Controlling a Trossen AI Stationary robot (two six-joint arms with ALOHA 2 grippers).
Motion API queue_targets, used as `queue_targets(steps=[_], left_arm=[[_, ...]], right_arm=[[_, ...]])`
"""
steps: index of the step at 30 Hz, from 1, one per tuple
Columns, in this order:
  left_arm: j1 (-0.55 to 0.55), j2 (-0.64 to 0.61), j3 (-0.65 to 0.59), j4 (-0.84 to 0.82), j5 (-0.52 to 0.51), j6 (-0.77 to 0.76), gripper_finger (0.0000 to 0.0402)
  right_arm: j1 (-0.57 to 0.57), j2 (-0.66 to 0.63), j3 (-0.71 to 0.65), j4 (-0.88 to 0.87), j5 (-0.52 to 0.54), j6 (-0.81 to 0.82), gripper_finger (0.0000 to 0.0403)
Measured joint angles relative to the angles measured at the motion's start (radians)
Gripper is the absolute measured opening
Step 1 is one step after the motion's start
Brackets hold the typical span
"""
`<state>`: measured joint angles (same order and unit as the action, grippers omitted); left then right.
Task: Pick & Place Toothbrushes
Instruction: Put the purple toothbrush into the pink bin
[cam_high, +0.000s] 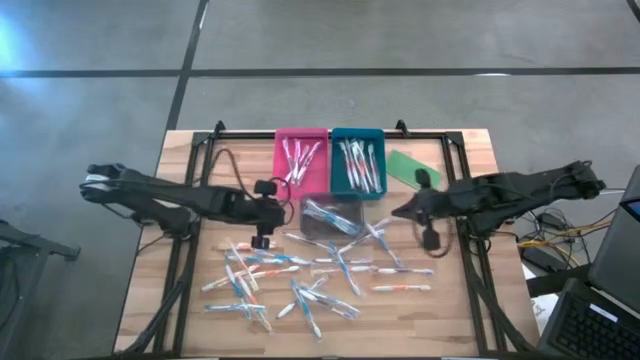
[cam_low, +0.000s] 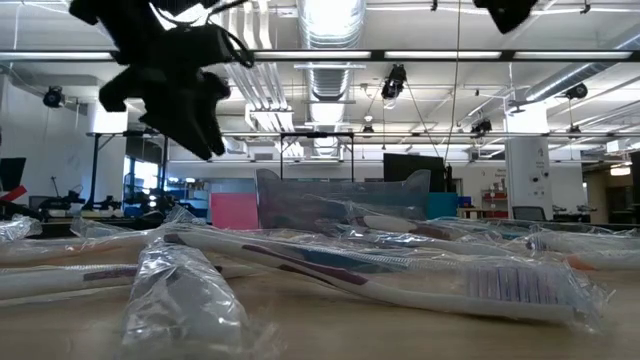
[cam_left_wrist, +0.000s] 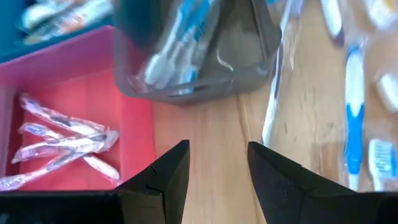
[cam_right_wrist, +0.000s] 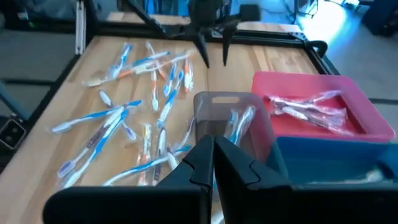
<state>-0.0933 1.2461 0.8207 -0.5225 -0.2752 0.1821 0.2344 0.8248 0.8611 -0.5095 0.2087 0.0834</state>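
We see left gripper (cam_left_wrist: 214, 171) fingers parted, nothing between them, bare wood beneath | pink tray (cam_left_wrist: 62, 81) with wrapped toothbrushes (cam_left_wrist: 59, 146) just beside one finger, grey bin (cam_left_wrist: 199, 56) ahead of the tips | right gripper (cam_right_wrist: 213, 163) fingers pressed together, empty, grey bin just beyond | loose toothbrushes past it on table (cam_high: 440, 310)

I count three bins: one pink bin (cam_high: 301, 160), one teal bin (cam_high: 358, 160), one clear grey bin (cam_high: 331, 216). One flat green piece (cam_high: 409, 166). Loose toothbrushes (cam_high: 300, 275) on the table: roughly two dozen, too tangled to count exactly.
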Motion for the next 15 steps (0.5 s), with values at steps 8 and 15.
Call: queue_targets(steps=[8, 15], left_arm=[[-0.001, 0.139, 0.02, -0.008, 0.013, 0.004, 0.0167], [-0.001, 0.233, 0.03, 0.008, 0.088, -0.009, 0.0167]], right_arm=[[0.0, -0.228, -0.131, -0.021, 0.018, 0.119, 0.0008], [0.001, -0.307, -0.184, -0.035, 0.019, 0.122, 0.0008]])
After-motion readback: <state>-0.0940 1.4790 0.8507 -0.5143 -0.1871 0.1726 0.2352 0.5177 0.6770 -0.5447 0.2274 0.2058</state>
